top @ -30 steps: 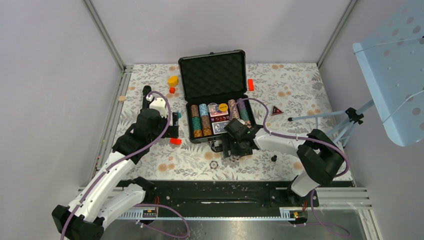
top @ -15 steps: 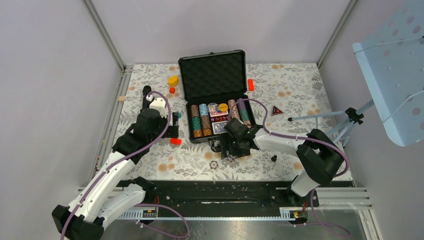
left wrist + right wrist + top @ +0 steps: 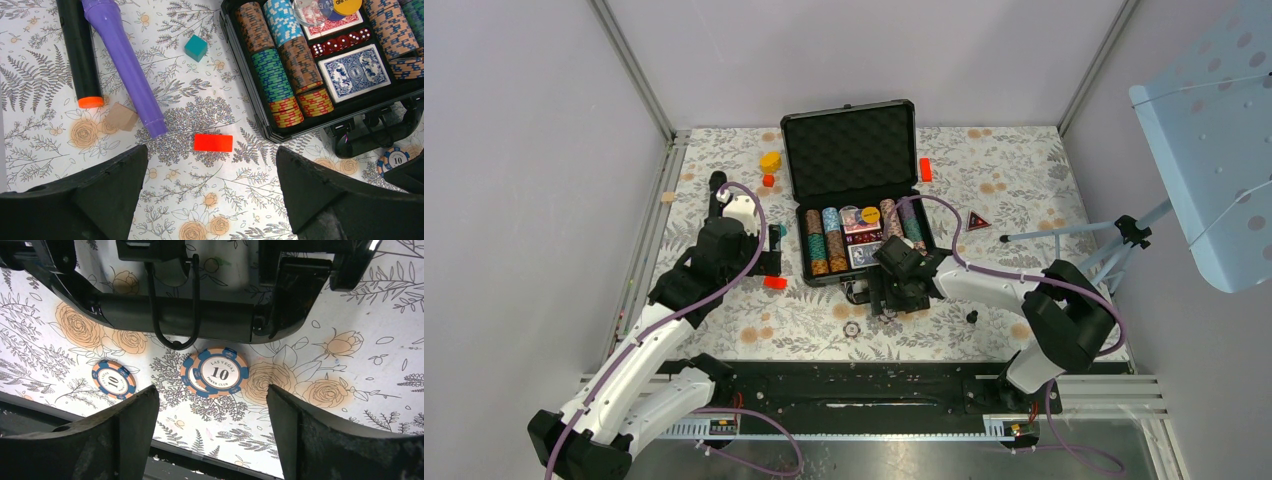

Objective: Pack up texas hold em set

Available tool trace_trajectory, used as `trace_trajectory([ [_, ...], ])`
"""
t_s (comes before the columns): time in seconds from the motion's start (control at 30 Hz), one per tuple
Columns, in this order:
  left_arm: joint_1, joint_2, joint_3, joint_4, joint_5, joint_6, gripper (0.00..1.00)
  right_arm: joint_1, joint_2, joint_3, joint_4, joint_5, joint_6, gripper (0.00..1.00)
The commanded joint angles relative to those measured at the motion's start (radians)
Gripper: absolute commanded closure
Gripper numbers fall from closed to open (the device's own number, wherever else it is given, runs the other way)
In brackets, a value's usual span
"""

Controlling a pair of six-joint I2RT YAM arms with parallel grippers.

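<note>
Loose chips (image 3: 220, 372) beneath right pincer (image 3: 211, 397)

Extended left arm (image 3: 664, 330) forward, elbow bent, with left end effector (image 3: 210, 150) spread wide, empty, pointing down. Reached right arm (image 3: 984, 285) leftward and low, with right end effector (image 3: 212, 389) parted nearly as wide, gripping nothing.
</note>
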State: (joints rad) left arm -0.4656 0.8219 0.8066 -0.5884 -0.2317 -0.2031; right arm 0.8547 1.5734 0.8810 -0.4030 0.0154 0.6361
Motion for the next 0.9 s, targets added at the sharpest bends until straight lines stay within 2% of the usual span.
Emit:
trace_trajectory([
  [0.0, 0.004, -0.005, -0.01, 0.044, 0.018, 0.002, 0.01, -0.003, -0.008, 0.046, -0.038, 0.031, -0.029, 0.15],
  [0.43, 0.004, -0.004, -0.01, 0.043, 0.019, 0.002, 0.01, -0.003, 0.086, 0.067, -0.004, -0.012, -0.214, 0.15],
  [0.87, 0.004, 0.0, -0.009, 0.044, 0.02, 0.003, 0.01, 0.0, 0.117, 0.073, 0.006, -0.121, -0.354, 0.15],
])
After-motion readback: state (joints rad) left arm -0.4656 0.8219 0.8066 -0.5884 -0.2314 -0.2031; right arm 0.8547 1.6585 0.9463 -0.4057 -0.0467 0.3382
